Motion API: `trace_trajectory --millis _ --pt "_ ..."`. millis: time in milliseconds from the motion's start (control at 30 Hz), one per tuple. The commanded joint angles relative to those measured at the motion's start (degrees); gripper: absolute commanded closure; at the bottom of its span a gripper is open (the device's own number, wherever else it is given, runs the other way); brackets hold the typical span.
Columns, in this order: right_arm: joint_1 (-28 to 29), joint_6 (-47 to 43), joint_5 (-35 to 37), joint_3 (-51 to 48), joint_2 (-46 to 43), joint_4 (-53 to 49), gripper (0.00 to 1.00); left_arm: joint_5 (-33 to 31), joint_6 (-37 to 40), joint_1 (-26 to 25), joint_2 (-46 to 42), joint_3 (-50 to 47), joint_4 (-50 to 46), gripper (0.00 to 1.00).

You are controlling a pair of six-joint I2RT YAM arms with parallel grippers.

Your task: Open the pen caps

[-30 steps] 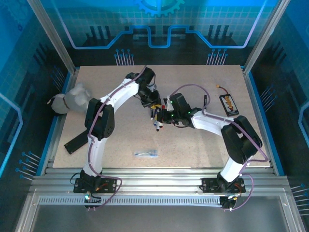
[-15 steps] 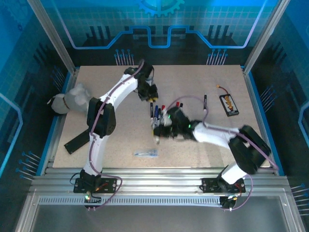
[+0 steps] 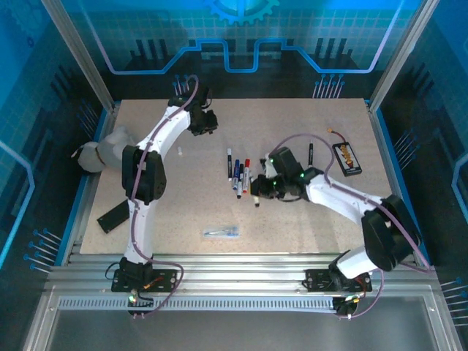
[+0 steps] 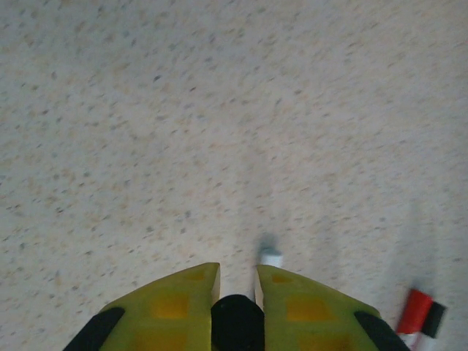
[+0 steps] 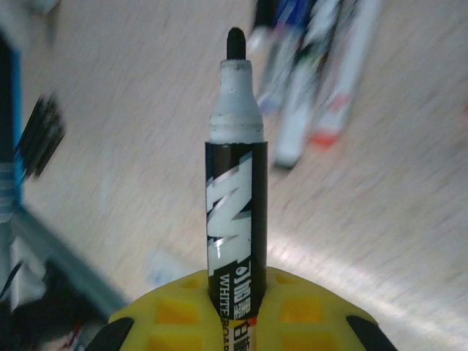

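My left gripper [image 3: 204, 124] is left of centre toward the table's back, shut on a black pen cap [image 4: 238, 323] that sits dark between its yellow fingers [image 4: 175, 307]. On the table just ahead of it lies a small white cap [image 4: 270, 256], with a red cap [image 4: 418, 313] at the lower right. My right gripper [image 3: 263, 187] is shut on an uncapped black pen [image 5: 235, 190], its white neck and black tip bare. Several pens [image 3: 238, 172] lie in a row left of it and look blurred in the right wrist view [image 5: 311, 80].
A clear wrapper [image 3: 221, 232] lies near the front middle. A black board with coloured strips [image 3: 346, 158] and a thin black stick [image 3: 310, 152] are at the right. A white bundle [image 3: 110, 150] sits off the left edge, with a flat black piece [image 3: 117, 214] below it.
The two grippers were together over the pens. The left one has drawn away a little to the left and back with the cap, and the right one has pulled back to the right holding the pen.
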Motion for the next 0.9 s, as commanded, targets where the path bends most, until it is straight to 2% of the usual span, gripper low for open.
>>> trace_trajectory --millis 0,267,433,767,867 --pt "-4.4 -9.0 9.0 6.9 4.8 -9.6 1.00 -3.2 2.6 1.9 -3.2 -3.1 0.1 1.00" --pt "-12.6 -17.4 19.1 20.9 17.5 -18.6 1.00 -4.4 3.5 4.5 -2.4 -8.6 1.1 1.00" --pt "-16.3 -19.4 21.5 25.7 22.8 -19.5 1.00 -5.5 4.3 4.8 -0.2 -8.5 0.8 1.00" --pt "-20.3 -20.9 26.2 32.5 31.6 -22.6 1.00 -5.9 4.5 4.9 5.0 -4.7 -2.0 1.00" --pt "-20.8 -20.8 28.2 33.4 32.9 -23.3 0.97 -6.2 4.5 4.9 5.6 -4.9 -2.0 1.00"
